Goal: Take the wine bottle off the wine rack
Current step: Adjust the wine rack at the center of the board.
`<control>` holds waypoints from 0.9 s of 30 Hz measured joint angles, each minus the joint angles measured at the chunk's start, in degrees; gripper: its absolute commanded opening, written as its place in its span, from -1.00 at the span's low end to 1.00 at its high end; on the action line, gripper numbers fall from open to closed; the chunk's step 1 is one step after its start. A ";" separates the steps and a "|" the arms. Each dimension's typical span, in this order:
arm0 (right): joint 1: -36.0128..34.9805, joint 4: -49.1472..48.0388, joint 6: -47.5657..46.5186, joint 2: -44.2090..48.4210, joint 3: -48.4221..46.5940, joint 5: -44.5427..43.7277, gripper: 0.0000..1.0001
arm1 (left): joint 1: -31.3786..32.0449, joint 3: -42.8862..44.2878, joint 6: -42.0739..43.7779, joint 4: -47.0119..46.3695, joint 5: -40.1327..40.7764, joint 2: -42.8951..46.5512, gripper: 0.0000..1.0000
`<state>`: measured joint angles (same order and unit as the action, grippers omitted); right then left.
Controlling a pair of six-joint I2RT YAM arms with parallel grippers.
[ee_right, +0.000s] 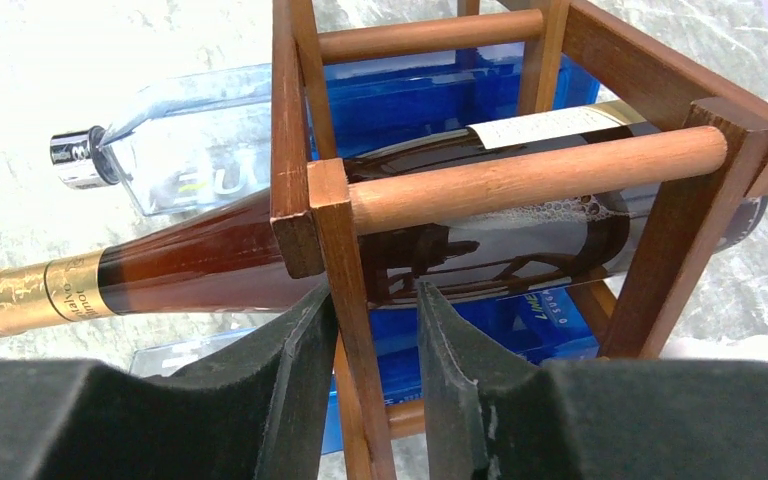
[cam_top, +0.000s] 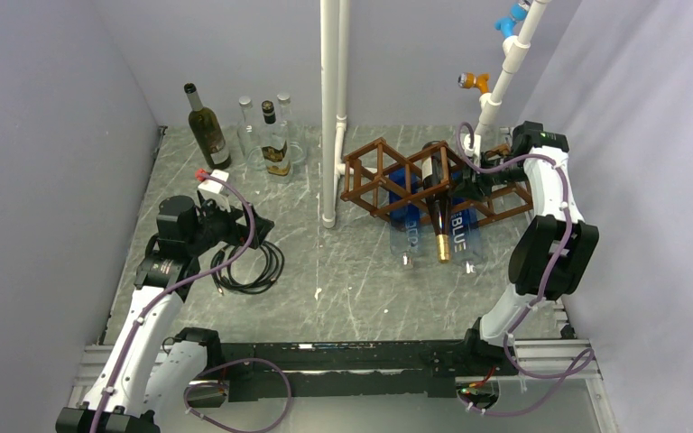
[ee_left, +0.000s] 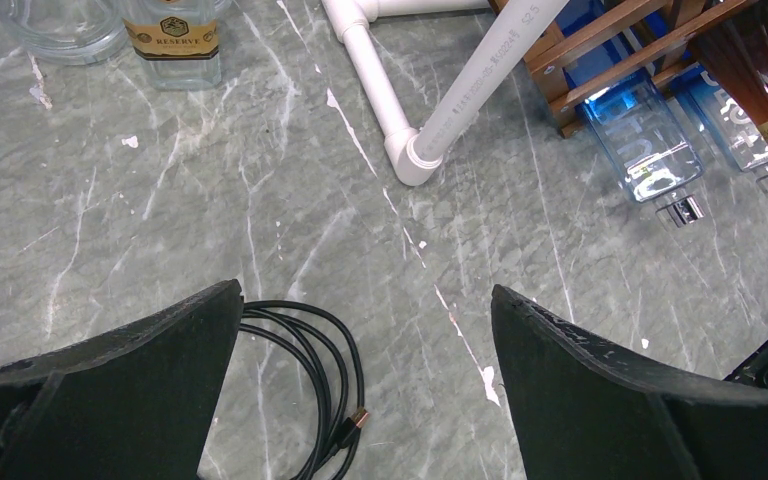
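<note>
**A:** Item one, the wine bottle (cam_top: 434, 185). How do we enter it?

**B:** Not yet off. It lies on its side in a cell of the wine rack (cam_top: 367, 170), toward the far right corner of the table (cam_top: 343, 289), its gold-foiled neck poking out toward the near edge.

**A:** Grippers?

**B:** Right gripper (ee_right: 375, 292): set narrow about an upright bar of the rack, still closing on the wood as far as we can judge, not the bottle (the glass sits just behind that bar). Left gripper (ee_left: 365, 292): spread wide, holding nothing, over the left side of the table, well apart from the rack.

**A:** What's left, then?

**B:** By our reckoning, all of it: grasp, draw out, set down.

**A:** Surroundings?

**B:** Two blue-tinted bottles (cam_top: 406, 233) lying under the rack, necks toward the near edge. A white pipe (cam_top: 329, 108) upright just left of the rack. Standing bottles (cam_top: 275, 144) at the far left corner. A coiled black cable (cam_top: 251, 268) near the left edge.

**A:** Obstructions?

**B:** The rack's own bars, we'd say, and the blue bottles beneath
</note>
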<state>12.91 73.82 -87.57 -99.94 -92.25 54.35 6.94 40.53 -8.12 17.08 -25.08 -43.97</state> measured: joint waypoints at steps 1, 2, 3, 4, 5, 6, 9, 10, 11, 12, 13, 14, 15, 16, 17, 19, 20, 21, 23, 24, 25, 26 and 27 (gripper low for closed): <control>0.00 0.28 -0.24 -0.13 -0.04 0.00 -0.34 | 0.00 0.00 0.02 0.00 0.00 0.00 0.99; 0.00 0.59 -0.50 -0.24 -0.04 -0.04 -0.37 | 0.00 0.00 0.07 0.00 0.00 0.00 0.99; 0.02 0.92 -0.76 -0.26 -0.04 -0.09 -0.41 | 0.00 0.00 0.09 0.00 0.00 0.00 0.99; 0.00 1.22 -0.98 -0.26 -0.04 -0.11 -0.45 | 0.00 0.00 0.11 0.00 0.00 0.00 0.99; 0.00 1.44 -1.20 -0.26 -0.04 -0.09 -0.51 | 0.00 0.00 0.11 0.00 0.00 0.00 0.99; 0.00 1.70 -1.40 -0.26 -0.04 -0.09 -0.57 | 0.00 0.00 0.11 0.00 -0.02 0.00 0.99; 0.00 2.51 -2.05 -0.26 -0.04 -0.11 -0.70 | 0.00 0.00 0.13 0.00 0.00 0.00 0.99; 0.00 2.47 -2.36 -0.26 -0.04 -0.13 -0.73 | 0.00 0.00 0.13 0.00 -0.02 0.00 0.99; 0.02 2.45 -2.67 -0.26 0.02 -0.09 -0.77 | 0.00 0.00 0.11 0.00 -0.02 0.00 0.99; 0.02 2.36 -2.91 -0.17 0.13 -0.02 -0.79 | 0.00 0.00 0.11 0.00 -0.04 0.00 0.99; 0.02 2.16 -3.02 -0.02 0.35 -0.02 -0.82 | 0.00 0.00 0.11 0.00 -0.04 0.00 0.99; 0.02 1.92 -3.04 0.22 0.59 -0.02 -0.84 | 0.00 0.00 0.11 0.00 -0.07 0.00 0.99; 0.02 1.46 -3.02 0.55 1.03 0.00 -0.86 | 0.00 0.00 0.13 0.00 -0.07 0.00 0.99; 0.02 0.98 -2.86 0.87 1.46 0.04 -0.87 | 0.00 0.00 0.13 0.00 -0.09 0.00 0.99; 0.02 0.55 -2.71 1.11 1.79 0.07 -0.88 | 0.00 0.00 0.13 0.00 -0.09 0.00 0.99; 0.02 -0.70 -1.79 1.97 2.86 0.13 -0.91 | 0.00 0.00 0.13 0.00 -0.09 0.00 0.99; 0.02 -1.27 -1.25 2.47 3.43 0.13 -0.92 | 0.00 0.00 0.11 0.00 -0.11 0.00 0.99; 0.02 -1.84 -0.63 3.02 4.04 0.13 -0.94 | 0.00 0.00 0.13 0.00 -0.11 0.00 0.99; 0.02 -2.71 0.87 3.96 5.16 0.11 -0.96 | 0.00 0.00 0.11 0.00 -0.11 0.00 0.99; 0.02 -3.26 1.64 4.44 5.77 0.11 -0.97 | 0.00 0.00 0.13 0.00 -0.11 0.00 0.99; 0.04 -3.72 2.25 4.85 6.27 0.11 -0.98 | 0.00 0.00 0.11 0.00 -0.11 0.00 0.99; 0.07 -4.37 3.06 5.38 6.93 0.13 -0.98 | 0.00 0.00 0.11 0.00 -0.13 0.00 0.99; 0.07 -5.07 3.93 5.97 7.63 0.13 -1.00 | 0.00 0.00 0.13 0.00 -0.13 0.00 0.99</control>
<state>12.97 68.75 -83.64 -93.97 -84.62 54.48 6.94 40.53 -7.99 17.08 -25.21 -43.97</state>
